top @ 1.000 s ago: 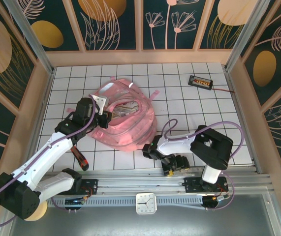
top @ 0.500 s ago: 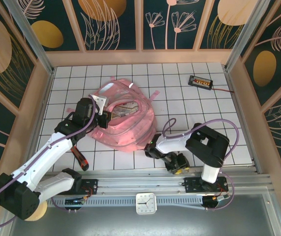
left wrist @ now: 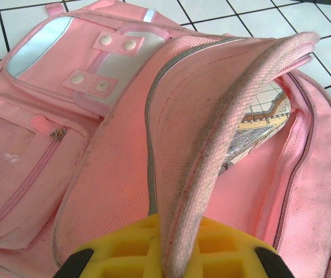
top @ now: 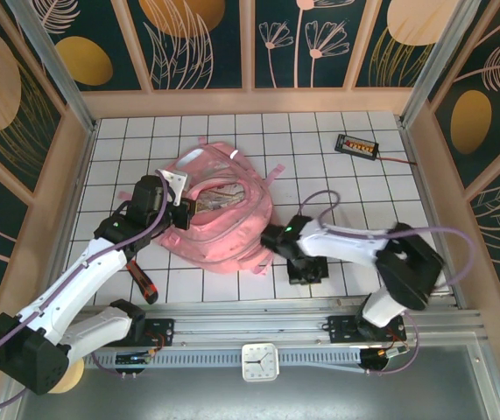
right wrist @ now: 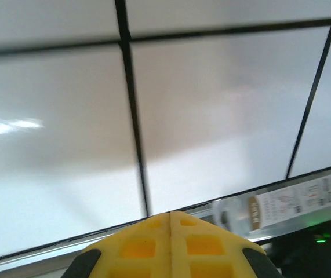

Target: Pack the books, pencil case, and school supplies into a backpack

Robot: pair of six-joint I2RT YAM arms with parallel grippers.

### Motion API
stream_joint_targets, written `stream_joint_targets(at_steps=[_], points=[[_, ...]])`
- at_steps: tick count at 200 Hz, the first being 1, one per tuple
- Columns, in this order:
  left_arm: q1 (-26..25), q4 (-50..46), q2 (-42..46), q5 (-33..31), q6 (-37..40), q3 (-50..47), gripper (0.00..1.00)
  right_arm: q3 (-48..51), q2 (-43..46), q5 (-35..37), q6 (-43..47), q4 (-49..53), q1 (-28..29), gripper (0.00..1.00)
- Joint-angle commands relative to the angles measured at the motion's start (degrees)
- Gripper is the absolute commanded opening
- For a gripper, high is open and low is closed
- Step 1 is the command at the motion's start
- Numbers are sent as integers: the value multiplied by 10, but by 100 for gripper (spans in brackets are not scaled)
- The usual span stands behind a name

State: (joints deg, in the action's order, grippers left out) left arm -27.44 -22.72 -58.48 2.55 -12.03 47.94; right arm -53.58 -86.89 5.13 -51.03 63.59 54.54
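Your left gripper (left wrist: 175,255) is clamped on the backpack (left wrist: 113,174). The thick pink rim of its opened flap rises straight from between the yellow fingers (left wrist: 124,252), with no gap on either side. Ahead and to the right of those fingers the bag's mouth gapes, and a printed sheet (left wrist: 258,116) with line drawings shows inside; you cannot tell which item it belongs to. Ahead and to the left of them lie the clear front pocket (left wrist: 8,156) and the snap tabs (left wrist: 104,63).

Your right gripper (right wrist: 171,229) has its fingers pressed flat together with nothing between them. Bare white tiled table (right wrist: 211,116) lies ahead of the fingertips, and the metal rail (right wrist: 293,202) sits off to their right. In the top view this gripper is low over the table with the backpack just beside it; whether the two touch is not clear.
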Motion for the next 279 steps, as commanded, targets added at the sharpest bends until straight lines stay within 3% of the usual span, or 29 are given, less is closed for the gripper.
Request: stream_joint_targets(at_steps=[1,9,12,17,61,113,163,181,232,279], points=[[-3,68,13,15,0,26,0,29,88,-39,-95,4,-46,37],[-4,73,11,22,-2,23,0,50,120,-65,-113,-4,-65,73],[-3,75,9,24,-3,22,0,57,132,-68,-121,-6,-71,93],[-4,78,8,28,-5,20,0,66,151,-70,-131,-7,-82,99],[-4,110,-1,57,-22,-4,0,140,254,-116,-157,-9,-184,99],[-4,97,9,42,7,-5,0,164,241,-126,-300,51,-134,99],[-3,100,7,43,23,-4,0,251,252,-115,-428,-88,-116,99],[-4,86,8,38,34,3,0,281,273,-95,-472,-111,-106,99],[-4,80,5,41,33,2,0,321,272,-45,-490,-115,-104,99],[-4,84,-1,43,30,5,0,200,222,97,-401,-77,-128,99]])
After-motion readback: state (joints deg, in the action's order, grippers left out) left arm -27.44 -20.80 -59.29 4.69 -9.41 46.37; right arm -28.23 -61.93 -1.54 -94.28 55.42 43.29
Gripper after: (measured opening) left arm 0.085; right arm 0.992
